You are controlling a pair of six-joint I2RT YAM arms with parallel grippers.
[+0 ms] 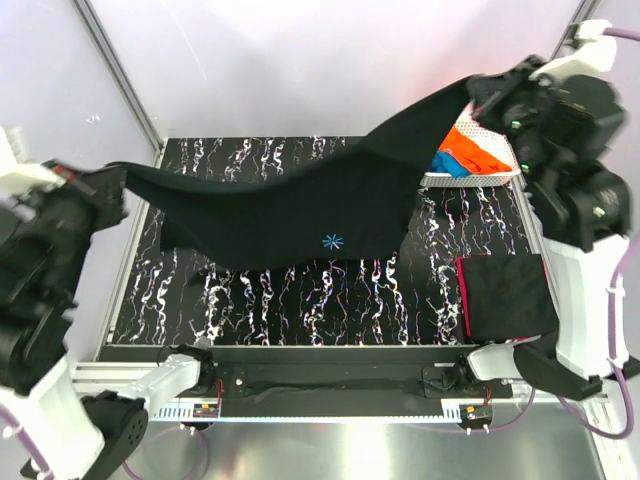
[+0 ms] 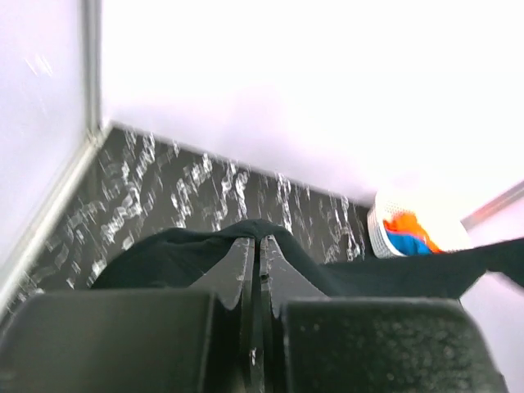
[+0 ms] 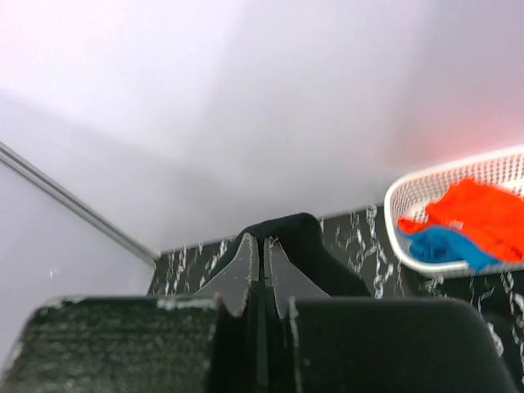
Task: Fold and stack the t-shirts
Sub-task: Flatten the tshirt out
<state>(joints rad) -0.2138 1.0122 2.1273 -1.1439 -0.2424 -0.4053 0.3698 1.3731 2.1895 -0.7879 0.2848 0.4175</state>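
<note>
At the left edge of the overhead view, the left tool is pinched closed on one end of the black t-shirt; its wrist camera shows the two fingers pressed together with dark cloth bunched over their tips. From there the garment stretches as a taut band across the patterned worktop, rising toward the upper right of the frame, its blue starburst mark facing the camera near the sagging lower edge at centre. Whether that lower edge touches the worktop or hangs just above it cannot be told. At the upper right the right tool is likewise clamped on the shirt's other end, held higher than the left end, with cloth folded over its closed fingertips in its own wrist view. Just below that tool sits the white basket, holding an orange t-shirt and a blue t-shirt. At the lower right lies the folded pile, black on top with a magenta edge along its left side. The shirt's long axis runs tool to tool, left centre to upper right, each arm at its own end; spreading it flat would seem to call for lowering both ends together onto the bare worktop beneath, the right end having farther to come down.
</note>
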